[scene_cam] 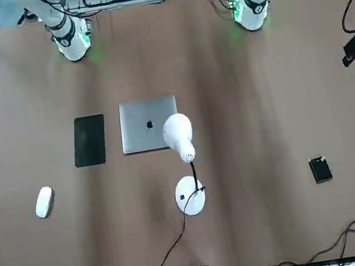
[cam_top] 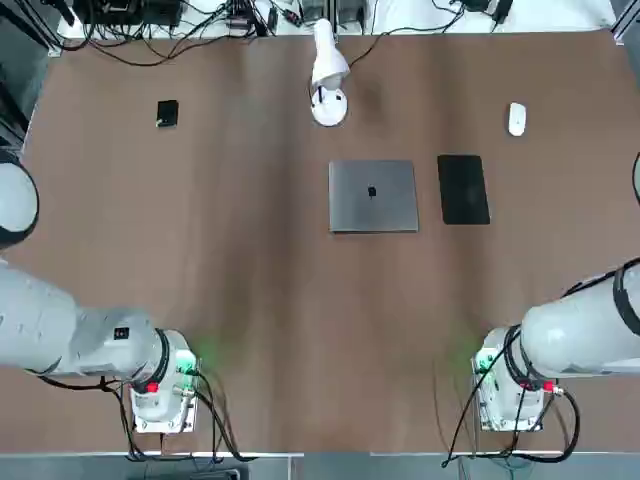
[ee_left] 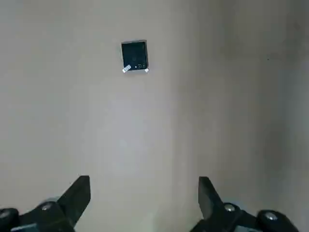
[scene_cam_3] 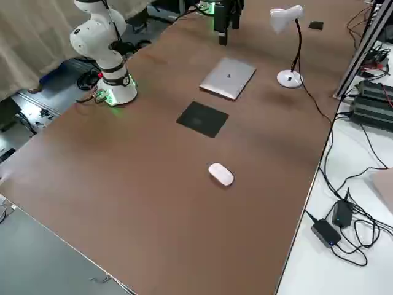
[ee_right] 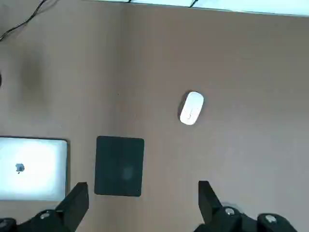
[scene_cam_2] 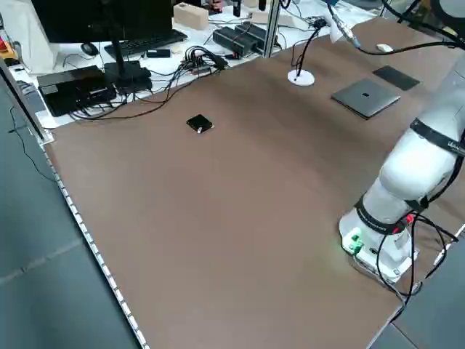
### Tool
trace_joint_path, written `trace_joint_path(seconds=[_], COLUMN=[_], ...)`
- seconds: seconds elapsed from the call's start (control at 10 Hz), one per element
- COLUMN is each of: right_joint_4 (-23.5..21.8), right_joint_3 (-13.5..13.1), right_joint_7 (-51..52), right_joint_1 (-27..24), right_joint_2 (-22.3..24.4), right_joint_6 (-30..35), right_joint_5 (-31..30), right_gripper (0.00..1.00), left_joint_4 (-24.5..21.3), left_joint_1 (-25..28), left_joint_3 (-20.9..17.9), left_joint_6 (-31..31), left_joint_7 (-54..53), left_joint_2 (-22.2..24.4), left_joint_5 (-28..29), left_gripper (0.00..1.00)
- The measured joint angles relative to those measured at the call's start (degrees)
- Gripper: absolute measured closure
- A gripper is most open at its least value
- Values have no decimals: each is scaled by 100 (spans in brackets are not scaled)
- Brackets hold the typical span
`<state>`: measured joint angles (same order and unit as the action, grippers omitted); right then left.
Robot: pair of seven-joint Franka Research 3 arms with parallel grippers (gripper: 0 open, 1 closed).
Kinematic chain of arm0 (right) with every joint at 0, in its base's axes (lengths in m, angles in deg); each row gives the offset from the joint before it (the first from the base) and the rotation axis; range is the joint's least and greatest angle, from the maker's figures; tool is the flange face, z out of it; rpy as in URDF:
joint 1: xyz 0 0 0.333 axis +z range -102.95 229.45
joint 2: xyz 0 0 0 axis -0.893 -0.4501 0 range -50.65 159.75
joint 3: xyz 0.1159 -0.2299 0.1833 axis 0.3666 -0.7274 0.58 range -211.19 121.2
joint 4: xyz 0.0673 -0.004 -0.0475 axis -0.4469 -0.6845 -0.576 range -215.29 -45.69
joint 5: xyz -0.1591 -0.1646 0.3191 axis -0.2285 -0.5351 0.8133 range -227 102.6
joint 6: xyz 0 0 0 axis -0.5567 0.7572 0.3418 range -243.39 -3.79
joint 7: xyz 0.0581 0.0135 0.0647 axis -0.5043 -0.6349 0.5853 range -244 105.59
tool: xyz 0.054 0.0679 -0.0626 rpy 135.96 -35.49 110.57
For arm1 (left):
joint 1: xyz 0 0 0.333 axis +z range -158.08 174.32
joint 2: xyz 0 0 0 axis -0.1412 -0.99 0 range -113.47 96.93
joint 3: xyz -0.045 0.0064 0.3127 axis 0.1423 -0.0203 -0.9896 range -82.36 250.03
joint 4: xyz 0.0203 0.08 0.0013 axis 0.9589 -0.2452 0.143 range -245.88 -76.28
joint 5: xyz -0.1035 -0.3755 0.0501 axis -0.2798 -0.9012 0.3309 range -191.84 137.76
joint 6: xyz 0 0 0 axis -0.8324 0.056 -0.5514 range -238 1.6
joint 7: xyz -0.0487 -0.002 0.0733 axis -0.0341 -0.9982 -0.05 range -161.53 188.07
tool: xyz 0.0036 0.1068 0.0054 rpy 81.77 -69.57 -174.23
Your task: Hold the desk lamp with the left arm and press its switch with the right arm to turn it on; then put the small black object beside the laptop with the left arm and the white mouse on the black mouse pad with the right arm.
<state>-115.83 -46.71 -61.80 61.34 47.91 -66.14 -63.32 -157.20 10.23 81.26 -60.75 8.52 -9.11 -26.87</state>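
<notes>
Both arms run off the top view's edges; the laptop (ee_right: 33,168) is cut by the right wrist view's edge; the lamp's (scene_cam_2: 336,29) head is cropped in the left side view.

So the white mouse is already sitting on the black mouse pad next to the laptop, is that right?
Not quite. The white mouse lies on the bare table, apart from the black mouse pad, nearer the table's far edge. The pad does lie next to the laptop, with nothing on it. The top view shows this clearly.
</notes>
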Motion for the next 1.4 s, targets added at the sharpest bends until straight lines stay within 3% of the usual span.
trace_joint_path(seconds=[0.6, 0.8, 1.1, 1.4], right_joint_4=[0, -1, -10, -73], right_joint_3=[0, -1, 0, 35], right_joint_7=[0, 0, 0, 1], right_joint_1=[-1, -2, -4, 0], right_joint_2=[0, 0, -2, -63], right_joint_6=[-1, -1, 9, 208], right_joint_5=[0, 0, 0, 5], right_gripper=[0, 0, 0, 0], left_joint_4=[14, 70, 165, 186], left_joint_1=[-36, -47, -67, -274], left_joint_3=[-7, -31, -19, 770], left_joint_6=[-41, -278, -1223, -1765], left_joint_7=[-5, -19, -44, -80], left_joint_2=[-222, -718, -1482, -1695], left_joint_5=[0, 0, -14, -43], left_gripper=[1, 1, 1, 0])
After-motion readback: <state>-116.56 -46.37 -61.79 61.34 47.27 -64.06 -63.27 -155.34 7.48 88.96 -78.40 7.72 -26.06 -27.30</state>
